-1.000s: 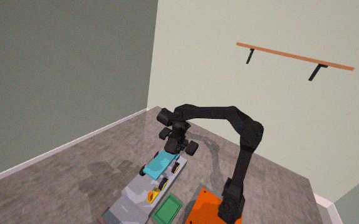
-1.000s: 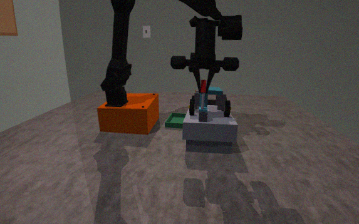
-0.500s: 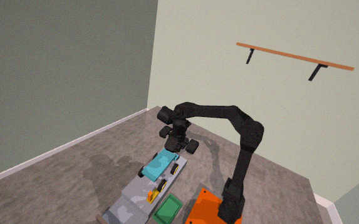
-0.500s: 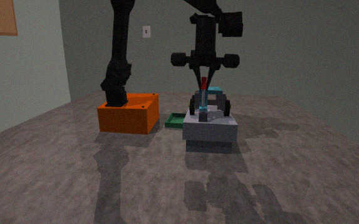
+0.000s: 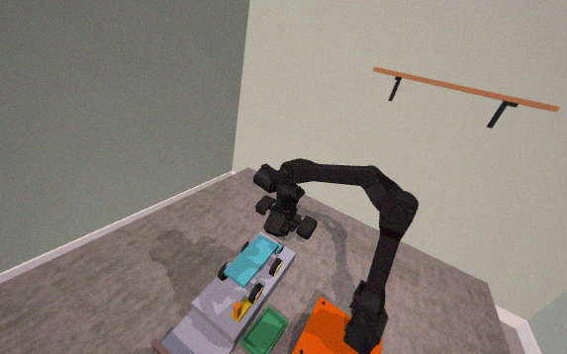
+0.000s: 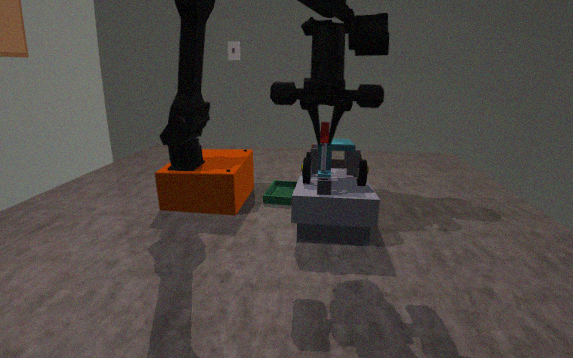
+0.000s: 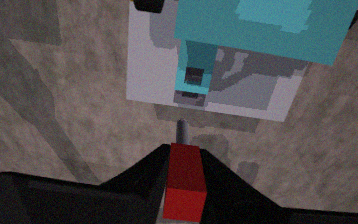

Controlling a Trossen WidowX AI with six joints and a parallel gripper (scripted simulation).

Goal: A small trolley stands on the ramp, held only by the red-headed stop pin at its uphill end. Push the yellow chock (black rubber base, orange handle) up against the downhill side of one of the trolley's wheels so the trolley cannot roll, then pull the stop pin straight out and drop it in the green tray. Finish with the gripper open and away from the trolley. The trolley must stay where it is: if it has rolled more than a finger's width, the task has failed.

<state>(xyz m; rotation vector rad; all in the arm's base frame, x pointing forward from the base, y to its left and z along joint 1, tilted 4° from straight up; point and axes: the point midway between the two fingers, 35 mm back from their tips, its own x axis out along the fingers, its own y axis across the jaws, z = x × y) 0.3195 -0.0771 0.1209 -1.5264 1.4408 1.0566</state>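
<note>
My gripper (image 6: 324, 141) (image 7: 182, 154) is shut on the red-headed stop pin (image 6: 325, 129) (image 7: 185, 172). The pin's bare grey shaft points down; its free end shows in the wrist view, clear of the dark hole in the trolley's teal tab. The teal trolley (image 5: 252, 259) (image 6: 343, 145) (image 7: 210, 20) stands on the grey ramp (image 5: 208, 299) (image 6: 335, 210) (image 7: 147, 85). The yellow chock (image 5: 243, 310) with its orange handle sits at the downhill side of the near lower wheel (image 5: 256, 293) and appears to touch it. The green tray (image 5: 265, 330) (image 6: 281, 192) holds nothing.
The orange base block (image 5: 322, 326) (image 6: 198, 192) carries the arm, beside the green tray. The tray lies between that block and the ramp. A brown strip (image 5: 158, 345) lies at the ramp's low end. A wall shelf (image 5: 463, 89) is far above.
</note>
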